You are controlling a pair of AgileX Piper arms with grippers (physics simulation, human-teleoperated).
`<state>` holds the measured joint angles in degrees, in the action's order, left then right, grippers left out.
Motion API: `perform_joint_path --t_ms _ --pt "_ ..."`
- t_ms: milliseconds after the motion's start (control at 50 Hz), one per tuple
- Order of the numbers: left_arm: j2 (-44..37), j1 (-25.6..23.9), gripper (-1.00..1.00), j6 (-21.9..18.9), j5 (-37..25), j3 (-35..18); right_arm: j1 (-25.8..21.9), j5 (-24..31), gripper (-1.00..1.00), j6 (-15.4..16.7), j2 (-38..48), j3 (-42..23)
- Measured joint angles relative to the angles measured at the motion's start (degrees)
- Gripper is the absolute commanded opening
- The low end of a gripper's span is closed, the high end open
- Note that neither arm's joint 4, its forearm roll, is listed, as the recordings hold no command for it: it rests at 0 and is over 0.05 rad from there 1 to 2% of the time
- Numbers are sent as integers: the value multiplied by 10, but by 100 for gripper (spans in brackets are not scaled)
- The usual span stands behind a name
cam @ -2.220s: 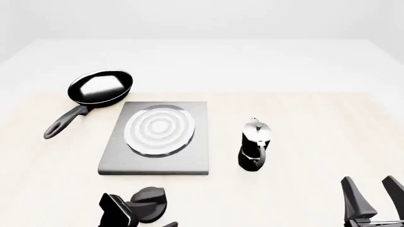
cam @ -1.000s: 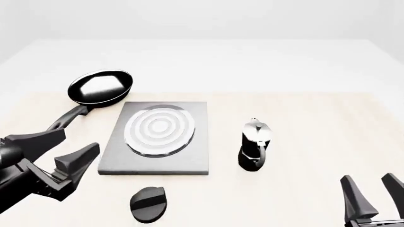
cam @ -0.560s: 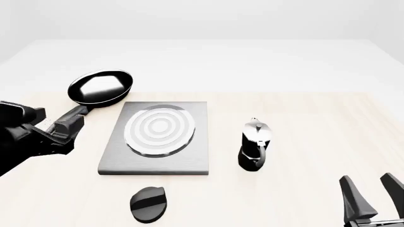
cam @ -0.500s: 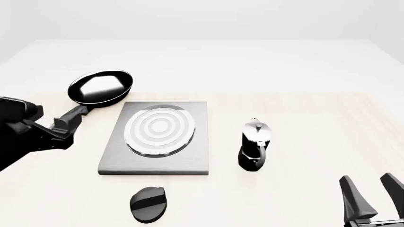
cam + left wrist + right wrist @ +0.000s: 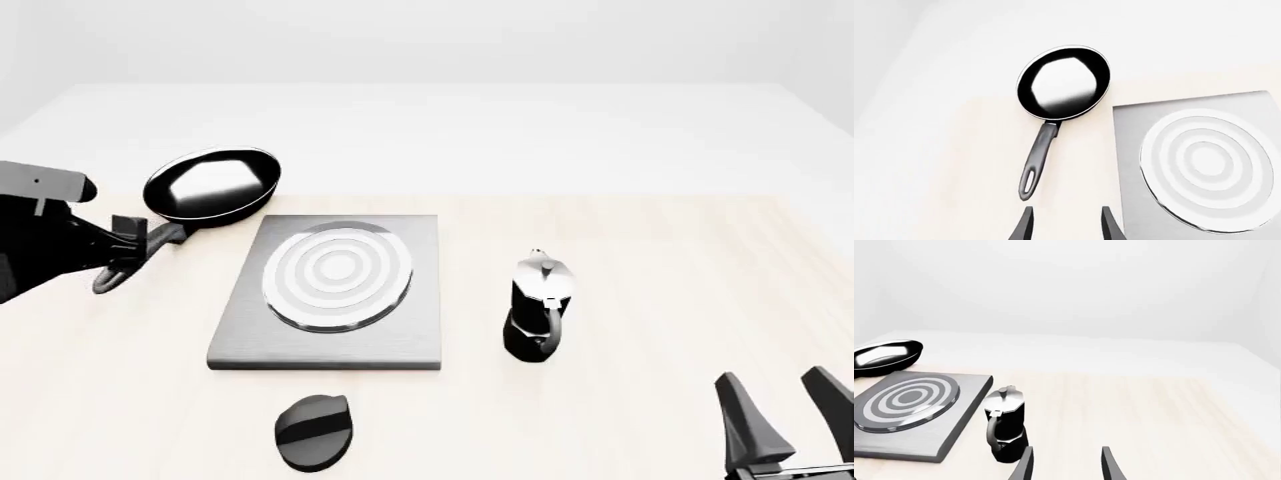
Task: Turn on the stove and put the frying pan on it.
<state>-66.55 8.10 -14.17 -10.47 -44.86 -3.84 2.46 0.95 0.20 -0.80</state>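
Left end effector [image 5: 127, 243] near frying pan [image 5: 212, 186] handle

The table [image 5: 667, 270] is pale wood-toned and carries four things. The stove [image 5: 331, 345] lies flat, just right of the left fingers [image 5: 1025, 227], with its ringed burner facing up. The pan [image 5: 214, 185] sits ahead of those fingers, its handle pointing back toward them and its end just short of their tips. The moka pot [image 5: 539, 305] stands upright ahead and left of the right fingers [image 5: 1024, 465], near the stove's right edge. The knob [image 5: 312, 432] lies apart from the stove's near edge.
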Motion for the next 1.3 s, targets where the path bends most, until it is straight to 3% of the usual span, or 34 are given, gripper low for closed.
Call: perform_joint_path --t_ms 660,1300 --pt "-184 75 100 -63 18 -109 0 -59 100 13 66 6" --pt "-373 87 100 -90 72 -205 4 -128 100 23 146 8"
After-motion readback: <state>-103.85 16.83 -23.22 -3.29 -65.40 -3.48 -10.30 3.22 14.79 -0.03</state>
